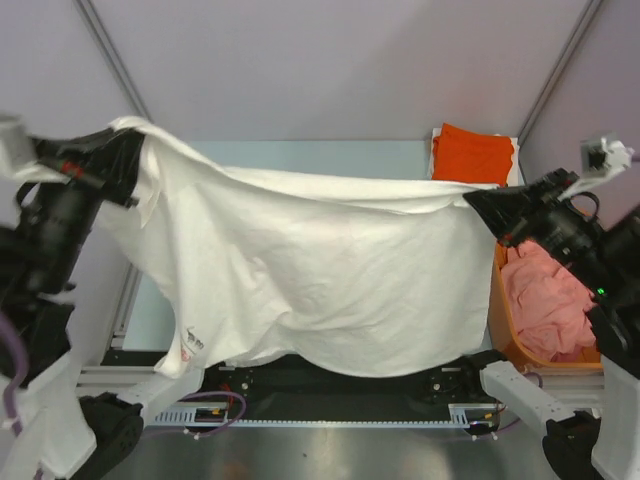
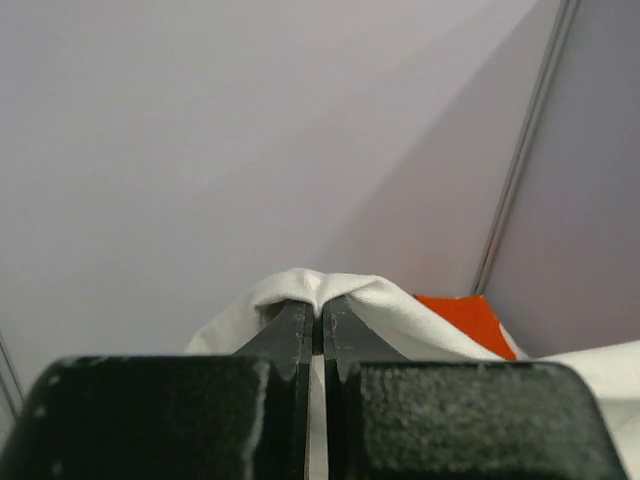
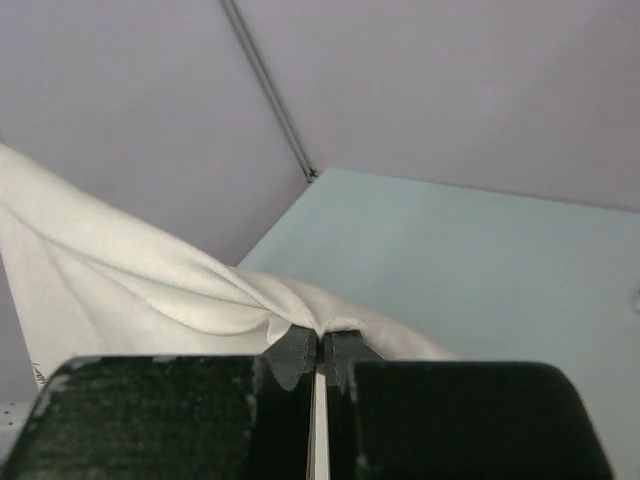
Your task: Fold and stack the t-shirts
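Here left fingers (image 2: 285, 335) and right fingers (image 3: 293, 358) pinch one white t-shirt (image 1: 320, 270); one orange t-shirt (image 1: 472, 155), one pink t-shirt (image 1: 545, 300) sit apart.

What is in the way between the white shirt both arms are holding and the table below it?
Nothing visible. The white shirt hangs spread over the table; the folded orange shirt lies off at the far right corner. The cloth hides the surface beneath.

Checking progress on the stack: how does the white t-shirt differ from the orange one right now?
The white t-shirt hangs unfolded, pinched by left hand and right hand; the orange t-shirt lies folded at the table's far right, untouched. The white one spreads wide; the orange one is compact. Both are cloth shirts.
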{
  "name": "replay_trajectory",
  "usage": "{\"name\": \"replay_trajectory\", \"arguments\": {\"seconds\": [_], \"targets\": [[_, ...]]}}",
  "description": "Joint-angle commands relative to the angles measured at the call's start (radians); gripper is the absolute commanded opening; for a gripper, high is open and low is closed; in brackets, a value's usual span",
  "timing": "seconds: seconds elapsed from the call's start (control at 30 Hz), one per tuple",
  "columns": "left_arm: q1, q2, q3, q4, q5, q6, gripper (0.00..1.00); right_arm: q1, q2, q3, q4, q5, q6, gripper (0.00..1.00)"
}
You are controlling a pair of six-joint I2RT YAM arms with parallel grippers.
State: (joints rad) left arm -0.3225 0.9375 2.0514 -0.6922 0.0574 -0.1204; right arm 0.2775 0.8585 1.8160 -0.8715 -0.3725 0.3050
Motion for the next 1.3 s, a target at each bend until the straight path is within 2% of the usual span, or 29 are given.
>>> {"name": "replay_trajectory", "arguments": {"seconds": [0.0, 0.1, 0.17, 0.2, 0.23, 0.27, 0.3, 0.33, 0.37, 0.4, 0.43, 0.47, 0.5, 0.53, 0.57, 0.63, 0.7, 0.83, 1.0, 1.2, 1.23, 1.27], "targets": [[-0.003, 0.171, -0.016, 0.011, -0.016, 0.07, 0.0, -0.004, 0.117, -0.059, -0.037, 0.136, 0.012, 0.0], [0.034, 0.305, -0.062, 0.028, 0.08, 0.094, 0.0, -0.006, 0.239, -0.151, 0.009, 0.243, 0.028, 0.0], [0.066, 0.462, -0.074, 0.037, 0.145, 0.099, 0.0, -0.023, 0.313, -0.197, 0.058, 0.273, 0.042, 0.0], [0.091, 0.606, -0.07, 0.039, 0.175, 0.097, 0.0, -0.043, 0.412, -0.242, 0.101, 0.299, 0.058, 0.0], [0.102, 0.607, -0.069, 0.046, 0.156, 0.097, 0.0, -0.058, 0.463, -0.263, 0.129, 0.306, 0.065, 0.0], [0.115, 0.791, -0.042, 0.048, 0.144, 0.084, 0.0, -0.073, 0.534, -0.277, 0.153, 0.32, 0.077, 0.0], [0.144, 0.898, -0.008, 0.042, 0.115, 0.061, 0.0, -0.087, 0.601, -0.282, 0.178, 0.351, 0.103, 0.0], [0.163, 1.011, 0.048, 0.007, 0.11, 0.02, 0.0, -0.119, 0.754, -0.268, 0.198, 0.34, 0.12, 0.0], [0.181, 1.324, 0.317, -0.083, 0.133, -0.075, 0.0, -0.133, 0.821, -0.241, 0.198, 0.325, 0.138, 0.09], [0.215, 1.438, 0.484, -0.21, 0.183, -0.115, 0.05, -0.141, 0.882, -0.213, 0.187, 0.289, 0.146, 0.45], [0.221, 1.452, 0.366, -0.161, 0.223, -0.143, 0.22, -0.138, 0.972, -0.154, 0.158, 0.276, 0.14, 0.62], [0.22, 1.454, 0.321, -0.142, 0.199, -0.16, 0.24, -0.13, 0.99, -0.138, 0.146, 0.287, 0.143, 0.77], [0.209, 1.443, 0.285, -0.12, 0.179, -0.153, 0.28, -0.124, 0.991, -0.136, 0.146, 0.312, 0.138, 0.99], [0.204, 1.424, 0.244, -0.093, 0.139, -0.147, 0.49, -0.117, 0.969, -0.165, 0.173, 0.319, 0.135, 1.0], [0.2, 1.399, 0.151, -0.064, 0.124, -0.14, 0.6, -0.109, 0.952, -0.184, 0.193, 0.322, 0.134, 1.0], [0.2, 1.322, 0.061, -0.023, 0.078, -0.143, 0.75, -0.107, 0.917, -0.227, 0.226, 0.33, 0.137, 1.0], [0.2, 1.252, 0.023, -0.023, 0.049, -0.147, 0.78, -0.101, 0.907, -0.251, 0.244, 0.311, 0.14, 1.0], [0.2, 1.1, -0.152, 0.002, -0.019, -0.143, 0.8, -0.066, 0.88, -0.308, 0.256, 0.323, 0.144, 1.0], [0.2, 0.925, -0.336, 0.02, -0.018, -0.169, 0.8, -0.058, 0.823, -0.449, 0.316, 0.313, 0.19, 1.0], [0.2, 0.66, -0.667, 0.02, -0.091, -0.274, 0.76, -0.061, 0.783, -0.569, 0.333, 0.336, 0.218, 1.0], [0.2, 0.623, -0.76, 0.014, -0.108, -0.294, 0.75, -0.064, 0.76, -0.617, 0.332, 0.346, 0.227, 1.0], [0.198, 0.535, -0.811, 0.01, -0.122, -0.345, 0.75, -0.075, 0.746, -0.642, 0.332, 0.363, 0.236, 1.0]]}}
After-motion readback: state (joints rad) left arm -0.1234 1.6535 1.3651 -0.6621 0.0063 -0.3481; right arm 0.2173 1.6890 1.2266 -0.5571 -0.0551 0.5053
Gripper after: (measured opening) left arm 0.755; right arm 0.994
